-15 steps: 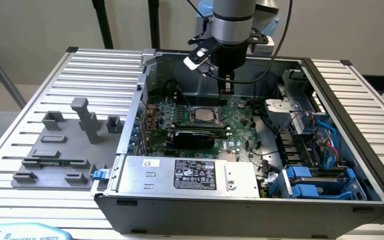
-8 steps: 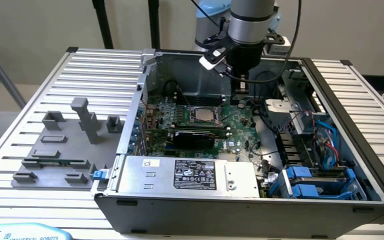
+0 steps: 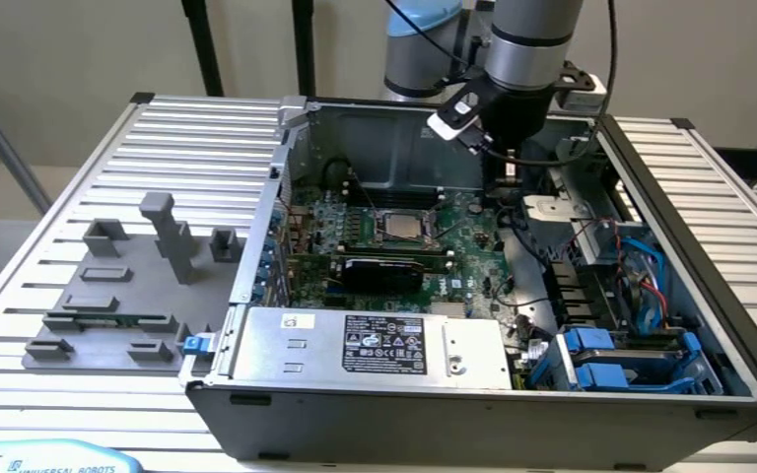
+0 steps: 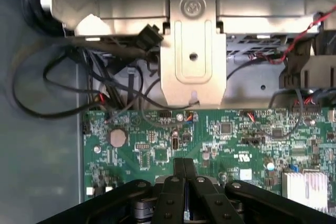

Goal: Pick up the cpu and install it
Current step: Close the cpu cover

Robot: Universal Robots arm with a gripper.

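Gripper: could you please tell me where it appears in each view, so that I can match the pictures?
Exterior view: the gripper hangs inside the open computer case, to the exterior view's right of the cpu.
Wrist view: the gripper, shut, hovers over the motherboard, with a silver bracket beyond.
Shared landmark: the green motherboard.

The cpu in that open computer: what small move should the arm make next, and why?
Probably lift up and clear: the cpu already sits in place on the motherboard, while the end effector hangs shut and empty beside it.
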